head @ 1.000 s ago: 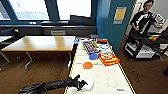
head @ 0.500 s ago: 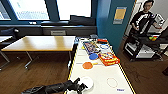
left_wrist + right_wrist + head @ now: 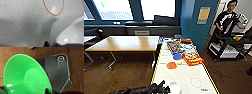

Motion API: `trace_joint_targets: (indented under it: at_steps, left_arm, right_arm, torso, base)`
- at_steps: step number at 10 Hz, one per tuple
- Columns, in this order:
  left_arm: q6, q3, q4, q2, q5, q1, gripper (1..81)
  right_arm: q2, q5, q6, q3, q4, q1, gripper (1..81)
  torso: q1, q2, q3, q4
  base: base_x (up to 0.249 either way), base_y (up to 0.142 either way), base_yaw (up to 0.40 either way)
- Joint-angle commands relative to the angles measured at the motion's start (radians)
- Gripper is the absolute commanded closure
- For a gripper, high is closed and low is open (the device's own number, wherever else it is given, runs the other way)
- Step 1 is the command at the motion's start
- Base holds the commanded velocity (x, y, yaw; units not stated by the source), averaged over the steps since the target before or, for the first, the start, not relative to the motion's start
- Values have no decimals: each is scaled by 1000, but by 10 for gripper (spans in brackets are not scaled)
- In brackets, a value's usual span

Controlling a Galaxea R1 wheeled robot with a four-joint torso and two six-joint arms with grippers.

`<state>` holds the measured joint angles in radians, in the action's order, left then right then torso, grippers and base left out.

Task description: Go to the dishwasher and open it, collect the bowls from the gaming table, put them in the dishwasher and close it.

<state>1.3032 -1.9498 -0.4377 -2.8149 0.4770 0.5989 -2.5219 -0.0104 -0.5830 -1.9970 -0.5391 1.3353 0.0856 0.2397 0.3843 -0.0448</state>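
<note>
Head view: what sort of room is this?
Probably an office break or games room: a long white gaming table with yellow edge trim, board-game boxes on it, a wood-topped table beside large windows.

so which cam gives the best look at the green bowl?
Right wrist view: the green bowl is seen large and close, its inside and rim plain, over wood floor. The head view and left wrist view give nothing clear of it; the left wrist view has a white dish on the table instead.
</note>
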Motion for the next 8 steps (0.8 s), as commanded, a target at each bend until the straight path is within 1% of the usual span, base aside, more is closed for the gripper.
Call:
trace_joint_targets:
  at_steps: [1, 2, 4, 5, 6, 7, 8]
  left_arm:
    - [-5, 94, -73, 29, 46, -135, 811]
    - [-4, 184, -114, 72, 46, -153, 811]
    - [-4, 337, -153, 167, 46, -196, 811]
    - [-4, 456, -215, 245, 49, -202, 811]
    - [-4, 526, -250, 305, 54, -199, 811]
    - [-8, 604, -271, 370, 90, -186, 811]
    - [-13, 690, -317, 442, 120, -157, 811]
  right_arm:
    - [22, -13, -1, 29, -8, -49, 811]
    - [22, -13, -1, 29, -8, -49, 811]
    - [24, -17, -1, 34, -8, -49, 811]
    - [24, -19, -1, 34, -8, -46, 811]
    - [29, -19, -3, 29, -2, -43, 811]
    - [36, -19, -3, 28, -1, -40, 811]
    - [50, -19, -6, 29, -1, -38, 811]
  torso:
    - [0, 0, 0, 0]
    - [0, 0, 0, 0]
    - [0, 0, 0, 0]
    - [0, 0, 0, 0]
    - [0, 0, 0, 0]
    - [0, 0, 0, 0]
    - [0, 0, 0, 0]
  base:
    - [0, 0, 0]
    - [0, 0, 0]
    - [0, 0, 0]
    - [0, 0, 0]
    - [0, 0, 0]
    - [0, 0, 0]
    - [0, 0, 0]
